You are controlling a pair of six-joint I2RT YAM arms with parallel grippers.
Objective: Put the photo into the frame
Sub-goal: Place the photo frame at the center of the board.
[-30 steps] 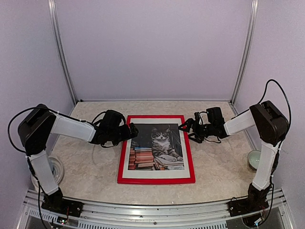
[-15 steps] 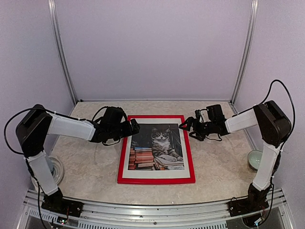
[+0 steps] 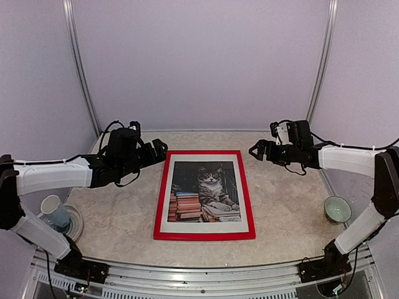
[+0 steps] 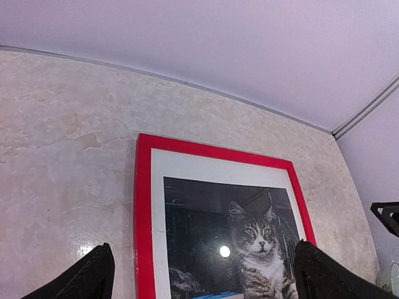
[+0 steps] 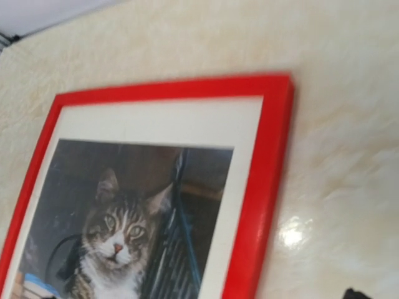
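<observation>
I've just backed both arms off the frame — left gripper and right gripper hang wide open, empty. The photo lies inside it, mid-table, face up — it looks done.

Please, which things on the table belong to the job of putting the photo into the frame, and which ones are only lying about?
For the job:
- photo
- frame
- white border around the photo

Lying about:
- cup, near the left edge
- white round dish beside it
- bowl, near the right edge
</observation>
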